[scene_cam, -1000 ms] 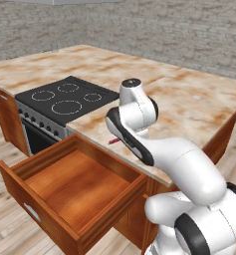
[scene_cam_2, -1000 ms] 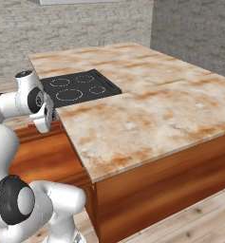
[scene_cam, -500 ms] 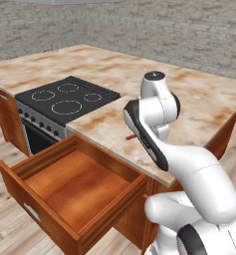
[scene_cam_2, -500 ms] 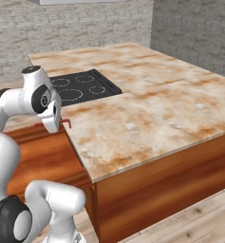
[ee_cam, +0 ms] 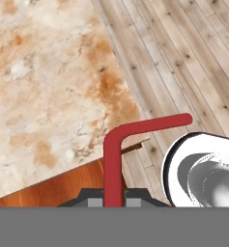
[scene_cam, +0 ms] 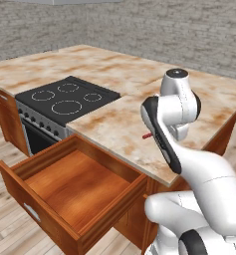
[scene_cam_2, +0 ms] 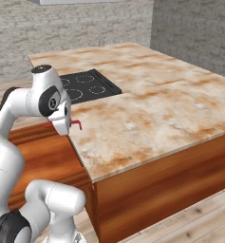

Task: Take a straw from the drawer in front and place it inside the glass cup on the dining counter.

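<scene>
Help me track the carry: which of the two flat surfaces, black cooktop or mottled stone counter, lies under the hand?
The mottled stone counter. The hand, shut on the red straw, is over its near edge; the black cooktop lies further back.

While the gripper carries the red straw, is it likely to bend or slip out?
The straw probably stays stiff: it keeps its bent shape beyond the gripper. It looks thin and light, so it could twist or slip, being pinched partway along.

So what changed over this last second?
The arm swung from above the open drawer toward the dining counter, carrying the straw along in shut jaws; the gripper now sits over the counter's near edge. The drawer stayed open, the cooktop unchanged.
</scene>
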Robot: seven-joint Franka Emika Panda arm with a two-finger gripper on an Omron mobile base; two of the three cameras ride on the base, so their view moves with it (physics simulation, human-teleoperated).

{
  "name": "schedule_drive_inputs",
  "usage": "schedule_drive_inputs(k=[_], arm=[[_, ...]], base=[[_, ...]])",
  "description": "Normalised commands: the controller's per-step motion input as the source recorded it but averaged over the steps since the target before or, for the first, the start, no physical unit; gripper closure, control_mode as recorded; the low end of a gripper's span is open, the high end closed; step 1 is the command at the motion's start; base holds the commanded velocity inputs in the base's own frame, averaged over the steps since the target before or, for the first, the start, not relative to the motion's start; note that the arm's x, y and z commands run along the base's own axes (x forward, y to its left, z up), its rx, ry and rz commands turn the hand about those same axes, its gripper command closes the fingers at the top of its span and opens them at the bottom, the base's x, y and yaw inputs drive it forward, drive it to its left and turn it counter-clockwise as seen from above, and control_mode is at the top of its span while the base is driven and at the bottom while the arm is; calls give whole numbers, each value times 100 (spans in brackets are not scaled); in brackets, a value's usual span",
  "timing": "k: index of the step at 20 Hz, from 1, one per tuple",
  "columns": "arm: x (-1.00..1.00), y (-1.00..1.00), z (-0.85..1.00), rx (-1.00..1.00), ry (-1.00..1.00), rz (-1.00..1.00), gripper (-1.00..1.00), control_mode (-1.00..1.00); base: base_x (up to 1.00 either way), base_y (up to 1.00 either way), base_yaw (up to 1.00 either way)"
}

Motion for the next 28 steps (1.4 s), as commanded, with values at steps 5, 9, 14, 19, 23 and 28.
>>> schedule_drive_inputs(k=[5, 9, 14, 19, 23, 28], arm=[[-1, -32, 10, 0, -1, 0, 100, -100], [0, -27, 7, 0, 0, 0, 100, -100], [0, -12, 0, 0, 0, 0, 100, -100], [0, -4, 0, 0, 0, 0, 100, -100], [0, 0, 0, 0, 0, 0, 100, -100], [0, 0, 0, 0, 0, 0, 100, -100]], base=[[0, 0, 0], [0, 0, 0], [0, 0, 0], [0, 0, 0], [0, 0, 0], [0, 0, 0]])
